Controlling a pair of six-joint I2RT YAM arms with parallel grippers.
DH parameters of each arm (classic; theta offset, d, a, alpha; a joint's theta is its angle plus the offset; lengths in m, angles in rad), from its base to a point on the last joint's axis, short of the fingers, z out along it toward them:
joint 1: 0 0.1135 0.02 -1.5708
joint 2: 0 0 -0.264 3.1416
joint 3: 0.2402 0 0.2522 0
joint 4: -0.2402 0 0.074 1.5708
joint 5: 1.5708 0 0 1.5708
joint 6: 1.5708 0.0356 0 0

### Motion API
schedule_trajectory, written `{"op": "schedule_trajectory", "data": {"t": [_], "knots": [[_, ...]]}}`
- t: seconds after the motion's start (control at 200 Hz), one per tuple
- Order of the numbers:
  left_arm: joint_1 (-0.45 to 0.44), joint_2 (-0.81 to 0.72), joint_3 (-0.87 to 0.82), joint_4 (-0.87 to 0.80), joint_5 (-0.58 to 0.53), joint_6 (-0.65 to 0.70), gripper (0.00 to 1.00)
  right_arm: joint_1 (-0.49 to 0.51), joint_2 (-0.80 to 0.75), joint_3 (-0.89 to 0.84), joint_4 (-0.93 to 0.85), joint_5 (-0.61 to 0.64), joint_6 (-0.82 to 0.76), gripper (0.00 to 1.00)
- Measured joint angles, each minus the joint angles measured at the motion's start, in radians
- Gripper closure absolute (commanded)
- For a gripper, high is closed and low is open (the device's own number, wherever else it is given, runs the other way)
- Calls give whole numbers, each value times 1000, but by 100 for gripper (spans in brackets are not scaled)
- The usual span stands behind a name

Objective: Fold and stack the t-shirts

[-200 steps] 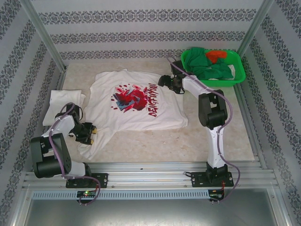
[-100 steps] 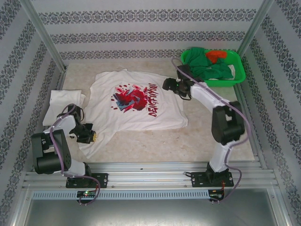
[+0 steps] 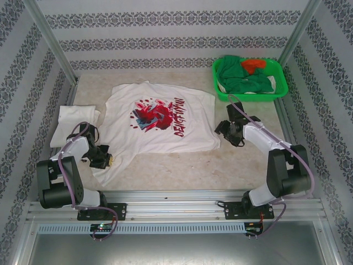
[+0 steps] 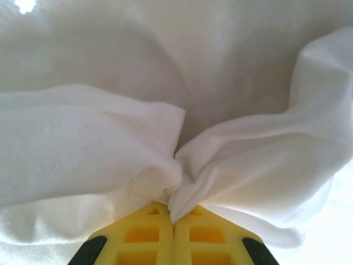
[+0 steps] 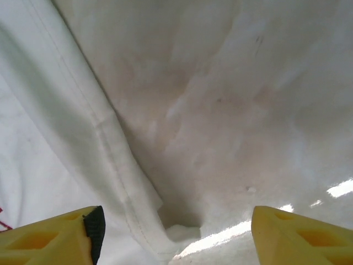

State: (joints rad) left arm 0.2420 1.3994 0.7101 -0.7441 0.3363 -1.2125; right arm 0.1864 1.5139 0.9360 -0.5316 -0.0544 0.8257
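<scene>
A white t-shirt [image 3: 160,118] with a red-and-black splash graphic lies spread flat in the middle of the table. Its near left corner is bunched up, and my left gripper [image 3: 108,159] is shut on that bunch. In the left wrist view the yellow fingers [image 4: 143,237] pinch a fold of the white cloth [image 4: 182,187]. My right gripper [image 3: 222,129] hovers open at the shirt's right edge, near its lower corner. In the right wrist view the hem [image 5: 113,160] runs between the spread fingertips [image 5: 55,234], with nothing held. A second white t-shirt [image 3: 69,118] lies folded at the far left.
A green plastic basket [image 3: 248,96] with green and orange clothes stands at the back right, just behind the right arm. Bare beige tabletop [image 3: 248,160] lies to the right of and in front of the spread shirt. Metal frame posts and patterned walls enclose the table.
The right arm has swung from the shirt's far right shoulder, beside the basket, toward me to the lower right edge, its jaws narrowing slightly. The left gripper has closed on the bunched corner.
</scene>
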Motion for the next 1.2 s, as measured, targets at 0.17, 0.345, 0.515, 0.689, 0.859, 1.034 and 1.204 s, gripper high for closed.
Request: {"op": "schedule_trajectory", "data": {"t": [0.17, 0.345, 0.515, 0.689, 0.859, 1.034, 1.204], "knots": [[0, 0, 1, 0, 0, 0, 100, 16, -2, -8, -6, -68, 17, 41], [0, -2, 1, -3, 0, 0, 100, 33, -32, -53, -4, -106, 44, 50], [0, -2, 1, -10, 0, 0, 100, 47, -3, -60, 12, -121, 63, 57], [0, 0, 6, -15, 0, 0, 100, 66, 111, -47, 40, -128, 67, 63], [0, 18, 35, -20, 0, 0, 100, 78, 143, -32, 66, -139, 73, 72], [0, 50, 65, -26, 0, 1, 100, 80, 147, -33, 69, -138, 97, 97], [0, 51, 112, -61, -17, 8, 100, 84, 87, -35, 42, -126, 105, 99]]}}
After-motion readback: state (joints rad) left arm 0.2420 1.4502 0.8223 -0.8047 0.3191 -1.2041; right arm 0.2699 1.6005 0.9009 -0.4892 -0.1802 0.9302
